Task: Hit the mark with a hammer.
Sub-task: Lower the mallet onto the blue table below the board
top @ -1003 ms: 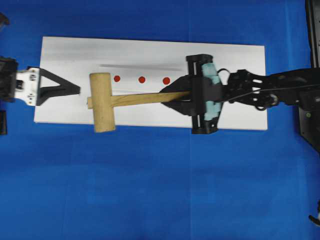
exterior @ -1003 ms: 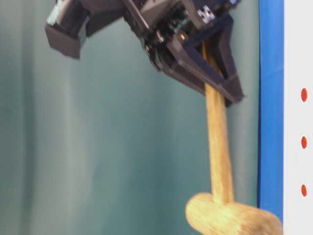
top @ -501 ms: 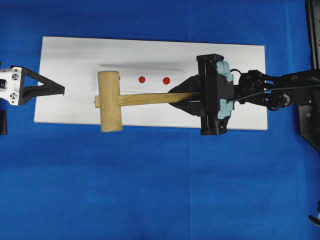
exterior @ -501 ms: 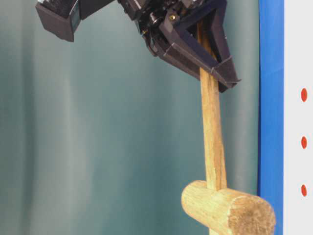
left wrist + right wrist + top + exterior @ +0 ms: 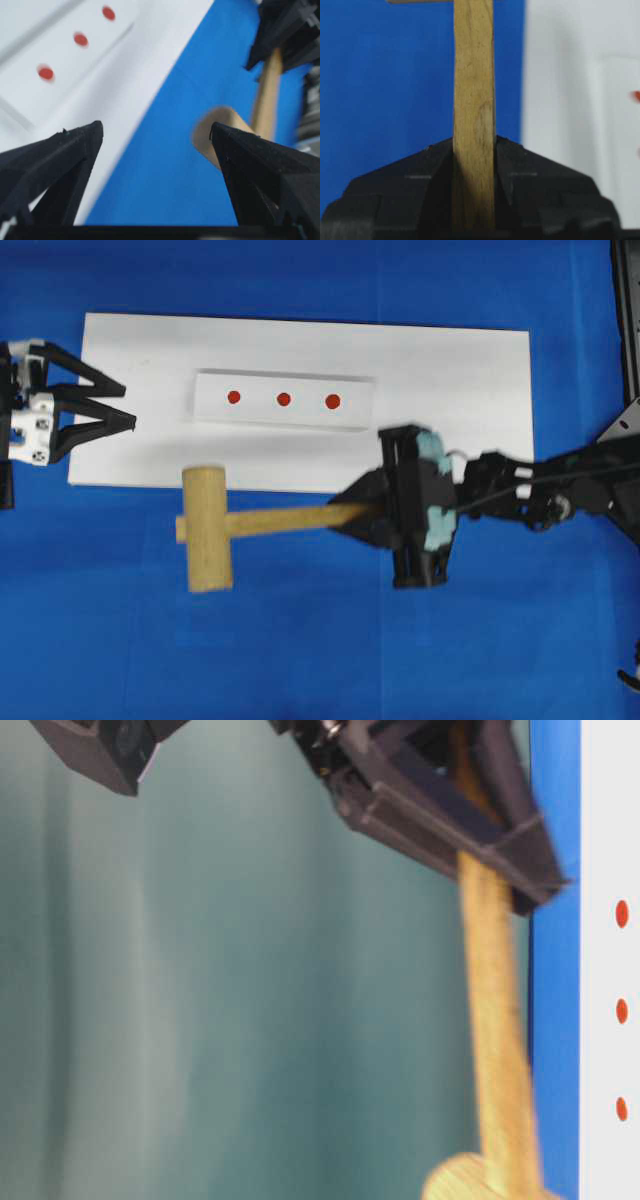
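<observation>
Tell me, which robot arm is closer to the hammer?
Right. The right gripper is clamped on the hammer handle; the left gripper hangs open, apart, beyond its head.

A: Where's the hammer [image 5: 207,528]?
B: Over the cloth [image 5: 300,640], just in front of the board [image 5: 450,370]; head left, handle running right.
A: The three marks [image 5: 283,399]?
B: In a row on the board, behind the handle.

Right arm: black jointed limb entering from the right edge of the overhead view, reaching leftward; wrist block carries pale teal padding. Right gripper [image 5: 360,517]: black, fingers pointing left, clamped tight on the long, thin handle of the light wooden mallet [image 5: 205,528].

Left gripper [image 5: 118,406]: black fingers on a white mount, at the left edge, spread wide, holding nothing.
</observation>
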`<action>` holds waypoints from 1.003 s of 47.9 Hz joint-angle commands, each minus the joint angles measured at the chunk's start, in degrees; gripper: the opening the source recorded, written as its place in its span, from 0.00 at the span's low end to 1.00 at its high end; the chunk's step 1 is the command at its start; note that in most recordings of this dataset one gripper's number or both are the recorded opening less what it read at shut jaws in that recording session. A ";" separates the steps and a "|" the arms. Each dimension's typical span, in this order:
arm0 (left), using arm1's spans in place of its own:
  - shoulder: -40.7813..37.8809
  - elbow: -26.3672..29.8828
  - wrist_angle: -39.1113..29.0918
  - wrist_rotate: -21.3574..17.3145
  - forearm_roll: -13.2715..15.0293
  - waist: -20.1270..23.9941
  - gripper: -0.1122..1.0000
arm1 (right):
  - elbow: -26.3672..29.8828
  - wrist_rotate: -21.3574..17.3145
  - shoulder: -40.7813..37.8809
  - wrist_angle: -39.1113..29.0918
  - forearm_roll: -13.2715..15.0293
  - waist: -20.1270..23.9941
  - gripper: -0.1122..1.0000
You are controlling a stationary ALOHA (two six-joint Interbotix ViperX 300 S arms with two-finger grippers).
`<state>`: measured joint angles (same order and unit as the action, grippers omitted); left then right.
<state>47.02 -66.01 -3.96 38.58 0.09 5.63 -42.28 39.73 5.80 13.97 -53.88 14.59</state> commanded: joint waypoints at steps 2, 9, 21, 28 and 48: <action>-0.35 0.53 0.88 -7.03 -0.09 0.62 0.90 | 3.16 -0.62 -1.49 3.87 -2.64 2.90 0.16; -0.09 0.44 3.25 -15.47 -0.09 0.62 0.90 | 4.83 -0.70 -4.31 7.03 -5.89 5.80 0.16; 0.18 0.00 5.36 -24.79 0.35 0.88 0.90 | 6.59 -0.79 -6.77 7.73 -7.12 7.73 0.16; 0.18 -0.09 5.54 -24.79 0.35 0.88 0.90 | 6.77 -0.79 -8.17 7.73 -7.21 7.73 0.16; 0.26 -0.35 5.54 -24.70 0.35 0.88 0.90 | 7.12 -1.85 -15.64 6.59 -7.21 7.73 0.16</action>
<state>47.37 -66.88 1.05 13.89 0.44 6.24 -37.00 38.14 -10.11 20.30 -61.26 22.32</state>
